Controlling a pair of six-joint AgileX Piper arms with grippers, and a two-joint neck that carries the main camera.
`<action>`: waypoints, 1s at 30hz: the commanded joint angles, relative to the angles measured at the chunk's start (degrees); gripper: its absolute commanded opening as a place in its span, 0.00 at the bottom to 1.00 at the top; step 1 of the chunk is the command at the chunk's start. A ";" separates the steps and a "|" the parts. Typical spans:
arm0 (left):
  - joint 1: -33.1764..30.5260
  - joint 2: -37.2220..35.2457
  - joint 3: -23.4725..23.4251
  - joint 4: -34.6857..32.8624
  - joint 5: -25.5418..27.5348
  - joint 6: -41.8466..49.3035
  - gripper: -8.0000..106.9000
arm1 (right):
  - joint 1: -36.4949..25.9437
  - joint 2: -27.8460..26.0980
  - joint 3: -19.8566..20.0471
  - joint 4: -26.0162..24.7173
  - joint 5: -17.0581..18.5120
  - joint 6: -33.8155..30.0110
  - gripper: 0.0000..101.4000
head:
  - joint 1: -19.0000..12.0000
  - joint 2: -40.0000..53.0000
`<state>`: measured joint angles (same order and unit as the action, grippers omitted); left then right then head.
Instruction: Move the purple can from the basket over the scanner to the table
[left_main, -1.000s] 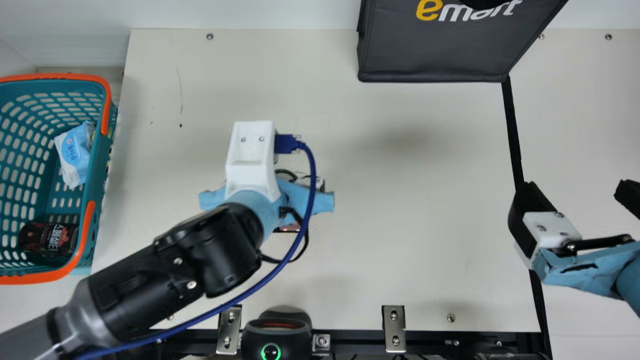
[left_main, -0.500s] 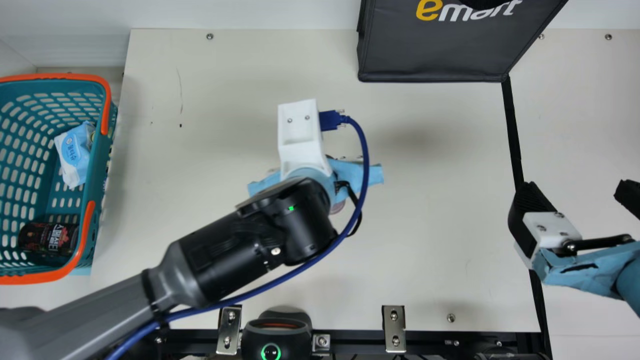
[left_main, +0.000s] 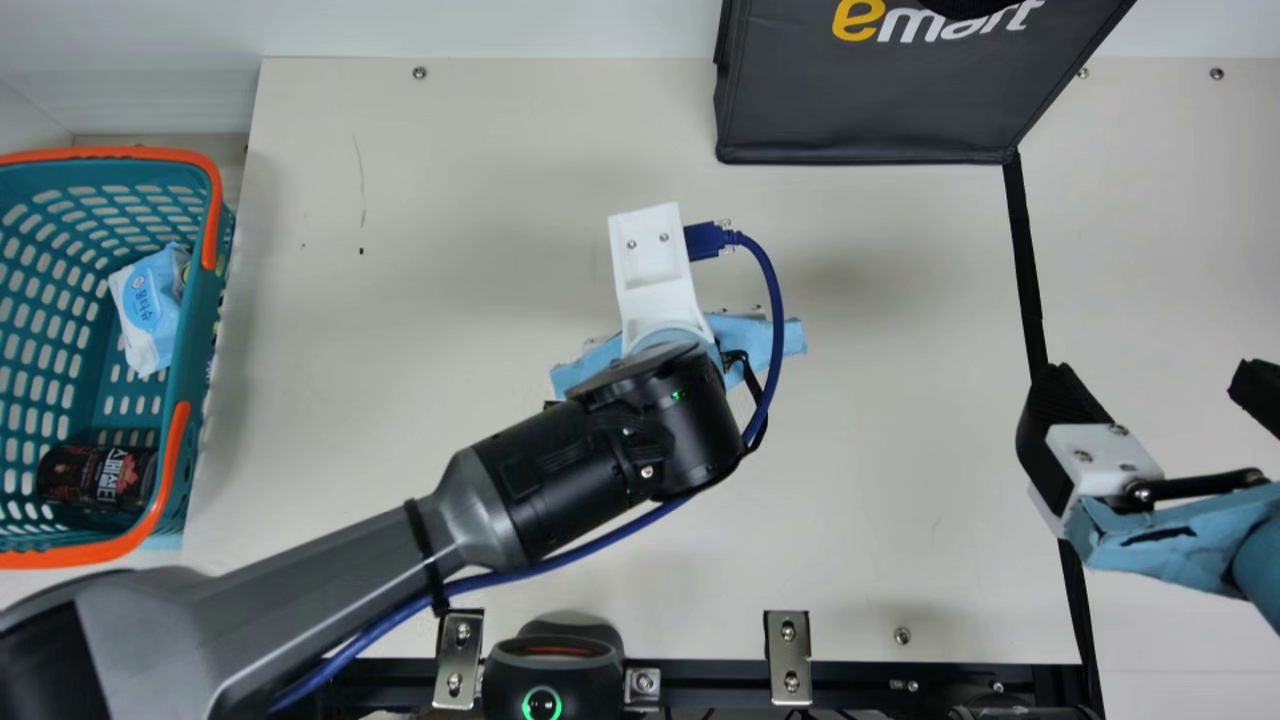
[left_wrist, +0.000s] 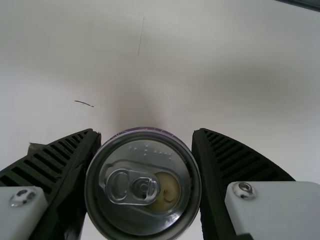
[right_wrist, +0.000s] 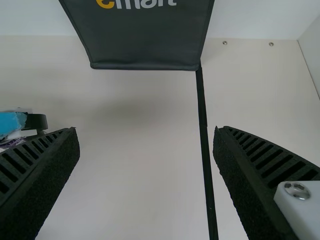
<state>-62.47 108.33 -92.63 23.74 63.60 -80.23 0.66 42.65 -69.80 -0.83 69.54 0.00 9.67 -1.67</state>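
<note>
In the main view my left gripper (left_main: 765, 338) is over the middle of the table (left_main: 860, 520), its fingertips hidden beneath its wrist. The left wrist view has the purple can (left_wrist: 145, 187), silver lid and pull tab facing the camera, held between the two fingers of my left gripper (left_wrist: 145, 137). Whether its base touches the table I cannot tell. At the main view's right my right gripper (left_main: 1155, 385) stands open and empty; the right wrist view also has my right gripper (right_wrist: 146, 131) wide apart. The black scanner (left_main: 555, 655), green ring lit, is at the near edge.
On the left is the teal basket (left_main: 184, 330) with orange handles, holding a light-blue pack (left_main: 150, 310) and a dark can (left_main: 98, 477). A dark grey bag (left_main: 870, 100) stands at the far side. Metal brackets (left_main: 788, 655) line the near edge.
My left arm has moved to the right across the table, fast at first and then less, with its gripper now right of the scanner. The right arm has kept still.
</note>
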 joint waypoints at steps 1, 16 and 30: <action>0.12 0.30 0.20 -0.29 -0.29 -0.23 0.03 | 0.00 0.00 0.00 0.00 0.00 0.00 0.94 | -1.75 0.09; 0.20 0.31 1.47 -1.43 -1.91 -1.10 0.47 | 0.00 0.00 0.00 0.00 0.00 0.00 0.94 | -1.75 0.09; -0.14 -0.22 1.98 -1.68 -2.89 -1.26 0.85 | 0.00 0.00 0.00 0.00 0.00 0.00 0.94 | -1.75 0.09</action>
<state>-62.56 108.16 -90.62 22.00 60.85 -81.51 0.66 42.65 -69.80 -0.83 69.54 0.00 9.67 -1.67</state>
